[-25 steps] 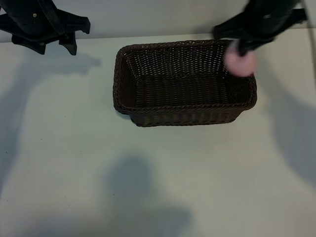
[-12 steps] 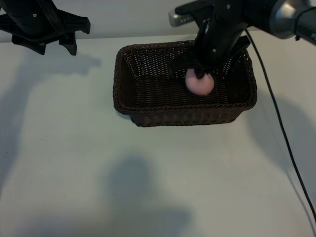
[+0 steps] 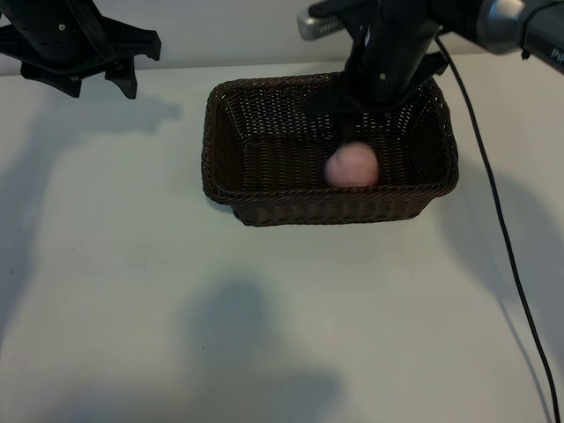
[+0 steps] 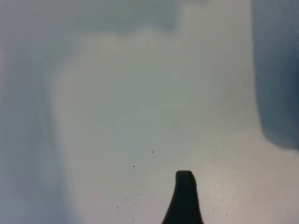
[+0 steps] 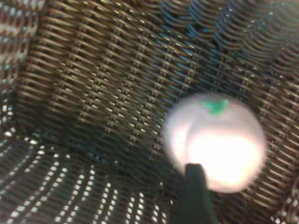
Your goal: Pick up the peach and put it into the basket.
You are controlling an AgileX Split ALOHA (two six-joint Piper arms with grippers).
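Peach is lying inside the wicker basket, below the right gripper, whose jaws are standing spread with nothing pinched. Placement looks complete; withdrawal is remaining. Left gripper is idling spread at the table's far corner, obstructing nothing.

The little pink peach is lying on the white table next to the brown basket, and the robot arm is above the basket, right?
Not quite. The small round pale-pink peach is inside the dark-brown woven wicker basket, not on the white table beside it. The exterior view shows this. The right end effector is indeed above the basket.
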